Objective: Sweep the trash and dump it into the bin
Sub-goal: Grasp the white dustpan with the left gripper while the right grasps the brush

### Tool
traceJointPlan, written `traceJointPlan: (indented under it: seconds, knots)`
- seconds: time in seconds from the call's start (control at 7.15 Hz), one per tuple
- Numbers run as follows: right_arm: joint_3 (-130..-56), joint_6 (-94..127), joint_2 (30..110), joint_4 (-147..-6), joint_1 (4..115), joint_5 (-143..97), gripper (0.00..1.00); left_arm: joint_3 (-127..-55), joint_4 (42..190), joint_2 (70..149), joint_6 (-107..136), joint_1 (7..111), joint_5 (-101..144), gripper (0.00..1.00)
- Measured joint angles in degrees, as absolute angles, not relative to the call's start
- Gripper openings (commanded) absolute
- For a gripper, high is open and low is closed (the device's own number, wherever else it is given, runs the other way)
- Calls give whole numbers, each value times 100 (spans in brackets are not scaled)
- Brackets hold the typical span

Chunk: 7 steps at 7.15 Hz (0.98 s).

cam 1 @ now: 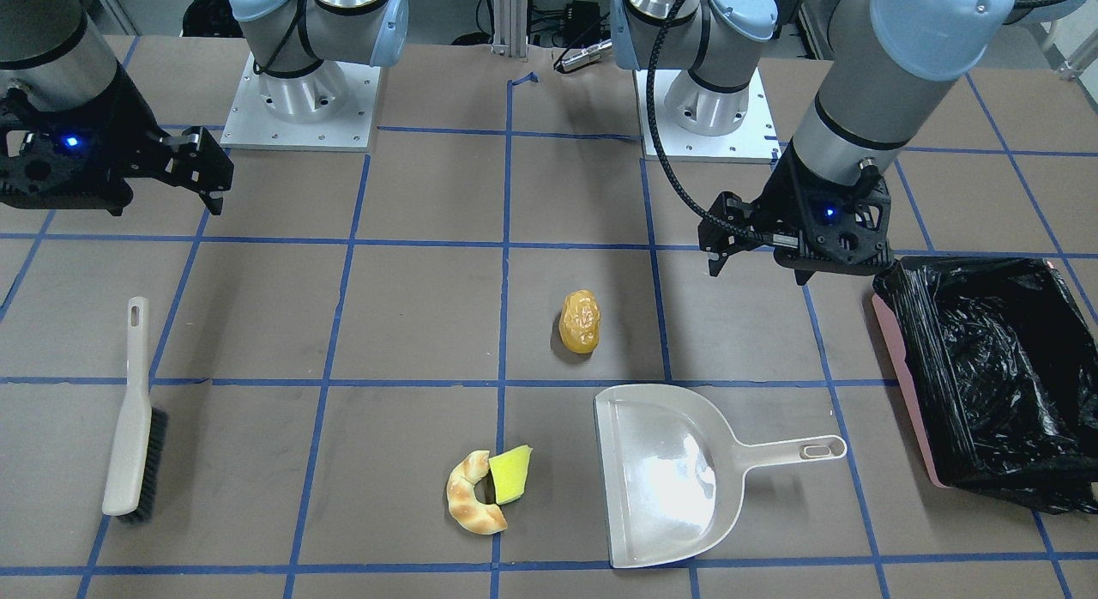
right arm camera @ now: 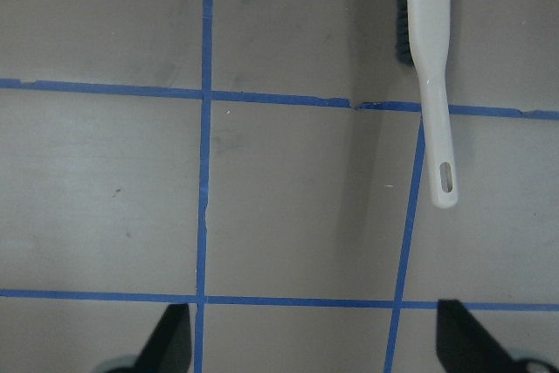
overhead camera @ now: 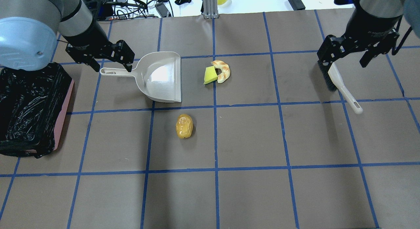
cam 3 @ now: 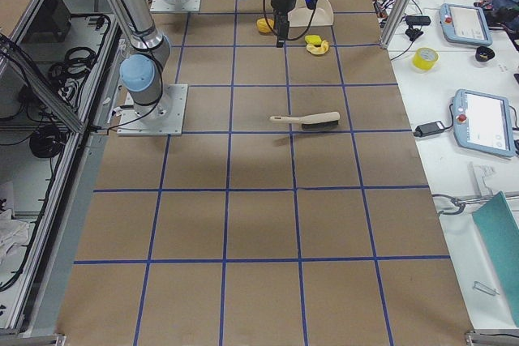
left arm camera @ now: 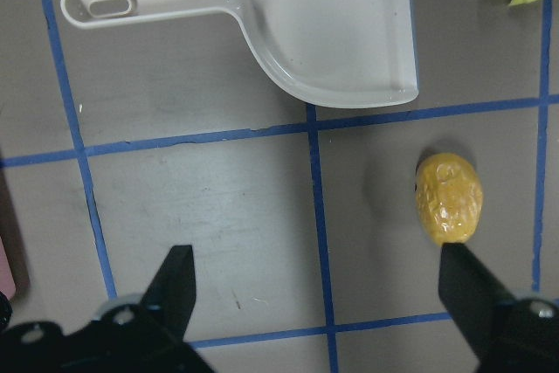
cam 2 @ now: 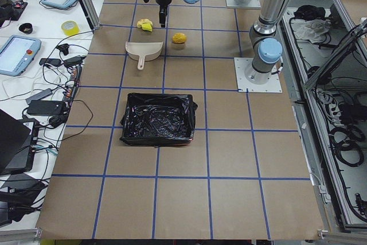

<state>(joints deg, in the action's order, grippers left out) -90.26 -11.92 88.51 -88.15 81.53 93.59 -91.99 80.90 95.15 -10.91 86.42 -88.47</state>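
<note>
Brown paper-covered table (overhead camera: pixel 249 134), taped in blue squares. In the overhead view, the left gripper (overhead camera: pixel 113 64), fingers spread and empty, hovers near the handle of the cream-white plastic dustpan (overhead camera: pixel 162 78). The shallow pink bin lined with a black bag (overhead camera: pixel 64 104) sits at its eight o'clock. The right gripper (overhead camera: pixel 343 60), also spread and empty, hangs over the cream-handled, dark-bristled brush (overhead camera: pixel 343 89). The golden croissant-like piece (overhead camera: pixel 223 71) touches the yellow-and-green sponge wedge (overhead camera: pixel 210 75) at the dustpan's three o'clock. The orange-brown potato-like lump (overhead camera: pixel 184 126) lies at its five.

Illumination is bright and even from above; glare marks the dustpan (cam 1: pixel 678 479) and bin liner (cam 1: pixel 995 359); shadows stay soft.
</note>
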Motion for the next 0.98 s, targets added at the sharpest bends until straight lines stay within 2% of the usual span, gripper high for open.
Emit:
traceJointPlan:
  seconds: [0.56, 0.98]
  knots:
    - [-9239, -2414, 7701, -9812, 7186, 9846, 97, -9115, 7644, 10066, -3854, 8190, -8835, 100]
    - [-10560, -3266, 7431, -11419, 6890, 10062, 97, -9031, 7053, 10545, -6141, 8124, -8847, 100]
